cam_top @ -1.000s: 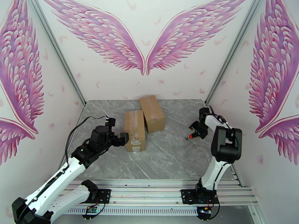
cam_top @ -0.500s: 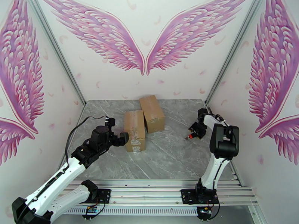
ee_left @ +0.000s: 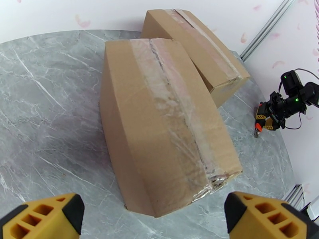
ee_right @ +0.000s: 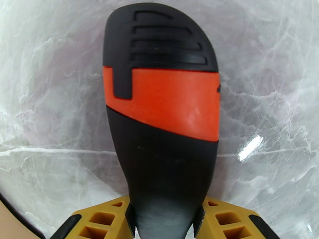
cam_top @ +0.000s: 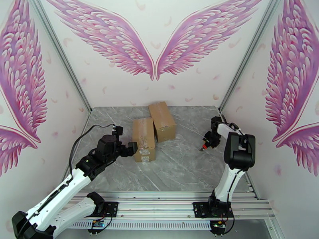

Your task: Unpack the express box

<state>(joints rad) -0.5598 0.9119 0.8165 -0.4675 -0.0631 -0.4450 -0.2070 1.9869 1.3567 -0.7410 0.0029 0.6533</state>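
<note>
A brown cardboard express box [cam_top: 143, 139] lies on its long side near the middle of a grey marble-patterned table [cam_top: 179, 166]. It is sealed, with a strip of wrinkled clear tape [ee_left: 179, 120] running the length of its top seam and down over its near end, so what is inside cannot be seen. A second brown cardboard box [cam_top: 162, 121], also taped shut along the top, sits just beside the first box's far right corner and is angled away from it. I cannot tell if the two touch.

The left gripper [ee_left: 153, 210] hovers low on the first box's left side near its near end. Its yellow fingers [ee_left: 44, 216] are spread wide apart and hold nothing, and the box lies just ahead of them.

Well to the right of the first box, the right gripper [cam_top: 206, 144] points down at the table. In the right wrist view its fingers press on both sides of the narrow end of a black and orange plastic tool handle [ee_right: 163, 116], so it is clamped on that handle over the marble.

Behind the first box, white walls carry a pink feathered wing mural [cam_top: 155, 48].
</note>
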